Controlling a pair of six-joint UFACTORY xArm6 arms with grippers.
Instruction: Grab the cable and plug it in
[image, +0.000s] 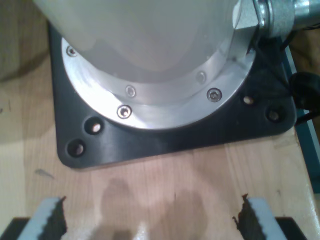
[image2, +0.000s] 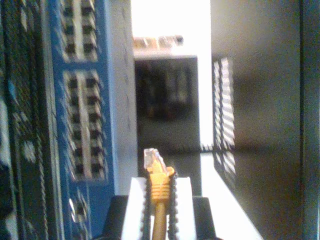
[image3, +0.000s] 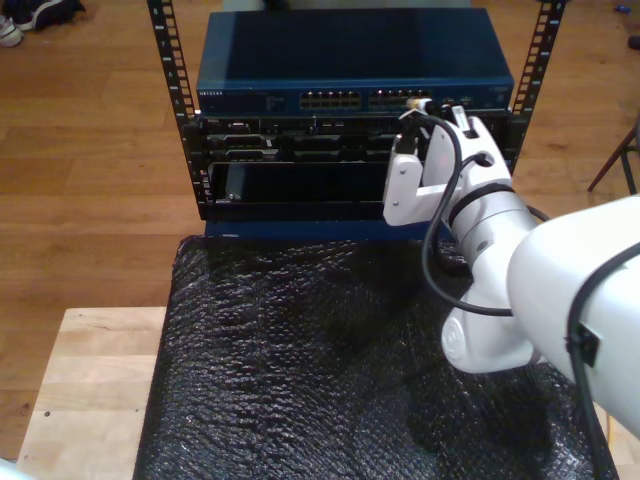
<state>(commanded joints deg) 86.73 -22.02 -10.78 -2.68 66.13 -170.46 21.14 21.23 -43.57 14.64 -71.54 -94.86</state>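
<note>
Up at the rack, my second end effector (image2: 159, 210) is pinching the cable (image2: 159, 200) just behind its clear plug (image2: 151, 159), which points free alongside the blue switch (image2: 85, 100) with its rows of ports. Meanwhile my first end effector (image: 152, 217) hangs spread wide over the wooden counter (image: 150, 175), facing an arm's black base plate (image: 165, 137).

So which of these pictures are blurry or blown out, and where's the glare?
Second wrist view: a blown-out white strip runs above the cable's plug, and the blue network switch ports look soft. First wrist view: generally hazy, with glare across the silver flange of the arm base. Exterior view: sharpest and evenly lit, with small glints on the black bubble wrap.
</note>
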